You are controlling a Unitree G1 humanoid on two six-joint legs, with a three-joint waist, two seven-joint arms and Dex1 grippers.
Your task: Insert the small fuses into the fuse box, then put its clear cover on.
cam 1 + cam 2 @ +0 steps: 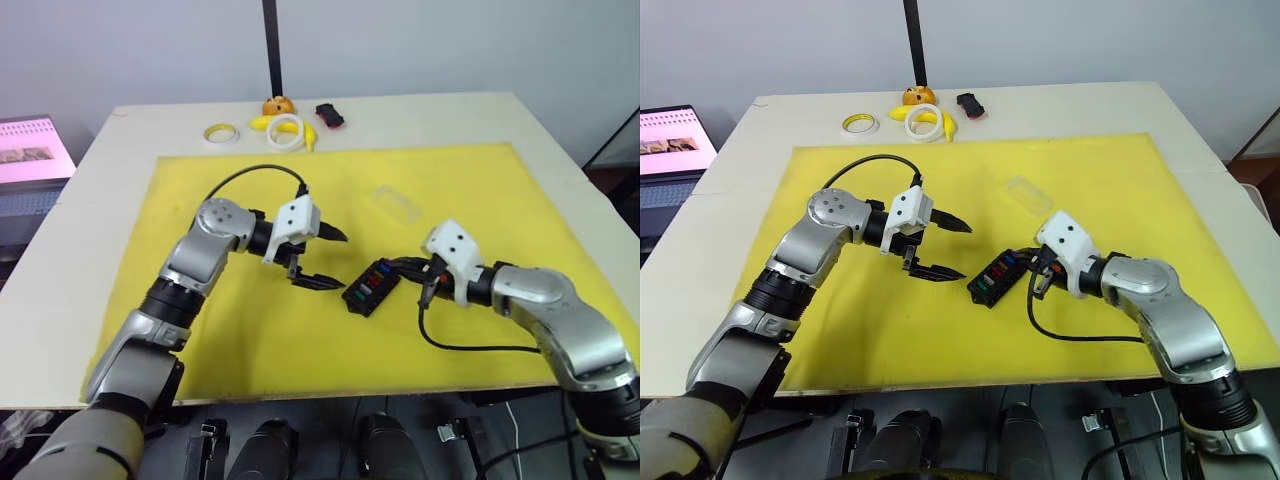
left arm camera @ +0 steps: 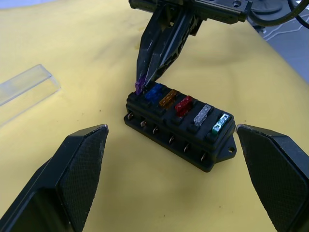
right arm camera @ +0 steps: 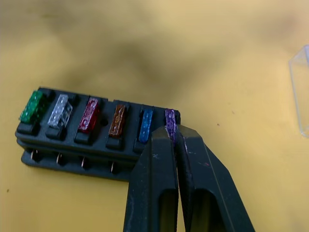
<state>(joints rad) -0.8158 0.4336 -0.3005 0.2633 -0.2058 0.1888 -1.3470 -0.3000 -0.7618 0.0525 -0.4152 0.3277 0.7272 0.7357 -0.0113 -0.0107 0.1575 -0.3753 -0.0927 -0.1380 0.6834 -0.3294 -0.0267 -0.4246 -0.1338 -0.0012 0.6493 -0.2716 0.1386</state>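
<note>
bright even light | soft shadows | right wrist background blurred

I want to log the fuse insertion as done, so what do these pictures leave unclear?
- Whether the purple fuse is fully seated: in the right wrist view the right gripper, shut on it, covers its lower part.
- The far end of the clear cover: cut off by the left wrist view's edge.
- Fuse depth in the fuse box: too small in the eye views.
- The left gripper hangs open beside the box.

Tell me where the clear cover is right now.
The clear cover lies flat on the yellow mat, beyond the fuse box, toward the table's far side, untouched by either gripper.
</note>
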